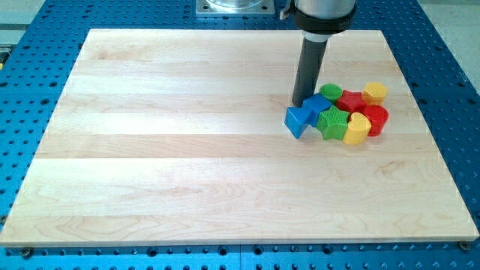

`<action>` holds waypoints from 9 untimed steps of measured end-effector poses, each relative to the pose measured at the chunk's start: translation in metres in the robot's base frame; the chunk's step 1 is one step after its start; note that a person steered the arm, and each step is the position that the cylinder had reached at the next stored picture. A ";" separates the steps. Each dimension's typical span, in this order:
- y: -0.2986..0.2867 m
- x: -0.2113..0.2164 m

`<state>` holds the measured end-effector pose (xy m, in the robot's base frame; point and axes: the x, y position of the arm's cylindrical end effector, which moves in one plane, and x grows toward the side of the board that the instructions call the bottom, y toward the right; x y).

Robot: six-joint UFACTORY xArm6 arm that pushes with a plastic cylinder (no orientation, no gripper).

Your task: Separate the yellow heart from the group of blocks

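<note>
The yellow heart (357,128) lies at the lower right of a tight group of blocks on the right of the wooden board (187,150). It touches the green star (332,122) on its left and the red cylinder (376,118) on its right. My tip (301,103) rests at the group's upper left edge, just above a blue block (298,121) and beside a second blue block (316,104). A green cylinder (331,92), a red star (350,100) and a yellow hexagon (374,93) form the group's top row.
The board lies on a blue perforated table (30,45). The arm's metal base (234,7) stands at the view's top centre.
</note>
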<state>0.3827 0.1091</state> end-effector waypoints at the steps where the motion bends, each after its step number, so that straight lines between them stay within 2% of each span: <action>1: -0.001 -0.058; 2: 0.089 -0.092; 3: 0.222 -0.087; 4: 0.236 -0.046; 5: 0.224 0.059; 6: 0.185 0.145; 9: 0.105 0.078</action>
<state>0.4606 0.2145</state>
